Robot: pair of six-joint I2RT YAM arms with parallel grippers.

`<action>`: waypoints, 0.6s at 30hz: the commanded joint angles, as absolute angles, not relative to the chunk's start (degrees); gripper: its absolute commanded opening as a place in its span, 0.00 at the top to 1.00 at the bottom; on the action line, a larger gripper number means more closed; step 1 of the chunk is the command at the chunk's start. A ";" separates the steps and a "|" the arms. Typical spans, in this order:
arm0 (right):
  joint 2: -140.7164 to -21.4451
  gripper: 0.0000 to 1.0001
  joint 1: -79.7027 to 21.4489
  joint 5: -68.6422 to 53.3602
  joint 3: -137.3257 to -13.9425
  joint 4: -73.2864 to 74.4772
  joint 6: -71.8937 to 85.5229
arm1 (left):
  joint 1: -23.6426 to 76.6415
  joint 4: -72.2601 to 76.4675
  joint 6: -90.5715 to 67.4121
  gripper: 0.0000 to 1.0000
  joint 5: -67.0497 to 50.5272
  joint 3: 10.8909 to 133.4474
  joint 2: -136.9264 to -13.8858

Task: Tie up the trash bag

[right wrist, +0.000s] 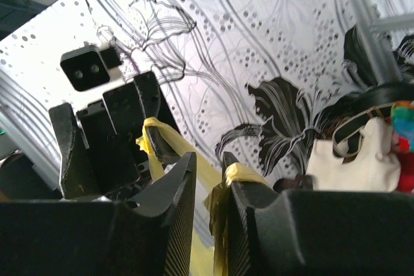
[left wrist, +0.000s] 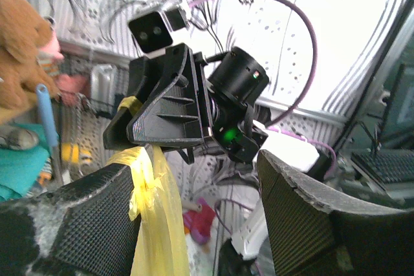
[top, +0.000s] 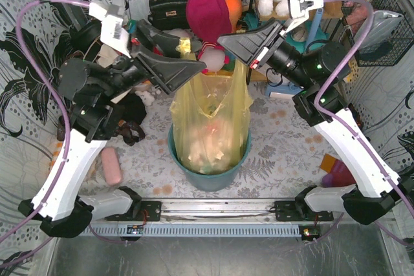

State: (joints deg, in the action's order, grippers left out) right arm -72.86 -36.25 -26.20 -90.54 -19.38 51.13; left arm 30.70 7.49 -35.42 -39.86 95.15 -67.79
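Ribbed pads (right wrist: pixel 178 192) of my right pincer (right wrist: pixel 208 163) stand almost together, with the first ear (right wrist: pixel 220 189) of the bag, a twisted yellow strip, nipped in the narrow gap: gripped. My left pincer (left wrist: pixel 194 166) gapes wide. The second ear (left wrist: pixel 150 189) only drapes against the inner face of one finger and is not clamped.

Location: trash bag (top: pixel 210 127) sits in the teal bin (top: pixel 208 179) at mid-worktop (top: pixel 278 150). Its mouth is drawn up into the two ears, one led to each pincer. White crumpled paper shows through the film.

Handling, judged: thin film, very light, limp, crinkly and slick. It would likely stretch or tear under a hard pull. The contents look light, so the bag may lift out of the bin before a knot bites.

Where to hold: the twisted ears near their tips, where the plastic bunches thick enough for the pads. Avoid the flat wall.

Next need: left pincer closes on its ear, then the two ears cross.
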 commanded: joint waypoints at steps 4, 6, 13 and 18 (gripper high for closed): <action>-72.49 0.79 -36.44 -18.47 -97.66 -12.78 41.88 | 30.69 2.37 -28.44 0.30 -24.52 96.78 -65.54; -72.15 0.80 -36.39 -16.85 -97.35 -11.37 40.54 | 30.71 1.38 -27.93 0.30 -23.30 96.40 -65.58; -71.29 0.81 -36.39 -15.13 -92.90 -10.81 38.76 | 30.65 -1.70 -25.82 0.32 -21.74 95.15 -66.46; -68.34 0.81 -36.39 -22.03 -78.18 -20.82 46.24 | 30.63 0.84 -28.14 0.32 -24.70 84.15 -61.91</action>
